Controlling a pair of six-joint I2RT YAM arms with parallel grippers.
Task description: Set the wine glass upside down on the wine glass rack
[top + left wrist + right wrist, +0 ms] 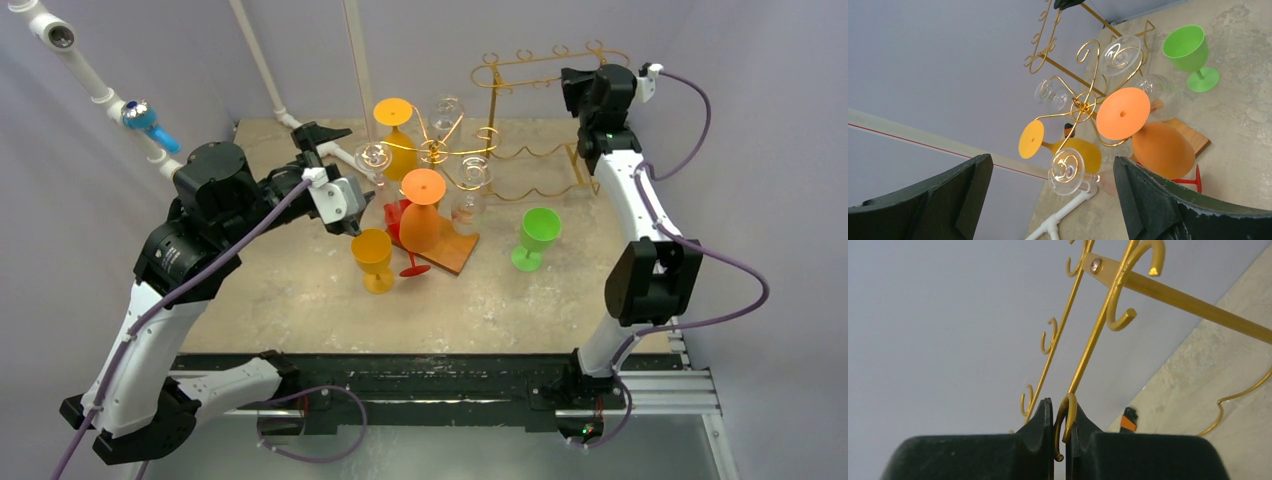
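Observation:
The gold wire wine glass rack [535, 68] stands at the back centre on a wooden base [458, 252]. A clear wine glass [373, 158] hangs upside down on the rack's left arm. In the left wrist view its round foot [1066, 171] sits between my spread fingers without touching them. My left gripper [348, 180] is open and empty just left of that glass [1053, 200]. My right gripper [583, 88] is shut on a gold hook of a second gold rack at the back right. The wine glass rack also shows in the left wrist view [1083, 105] [1096, 335].
Also hanging upside down are a yellow glass [396, 128], an orange glass [422, 212] and two clear glasses [447, 115] [470, 185]. A yellow-orange glass [373, 258] and a green glass [537, 238] stand upright on the table. A red glass [405, 245] lies by the base. White pipes [285, 115] run behind.

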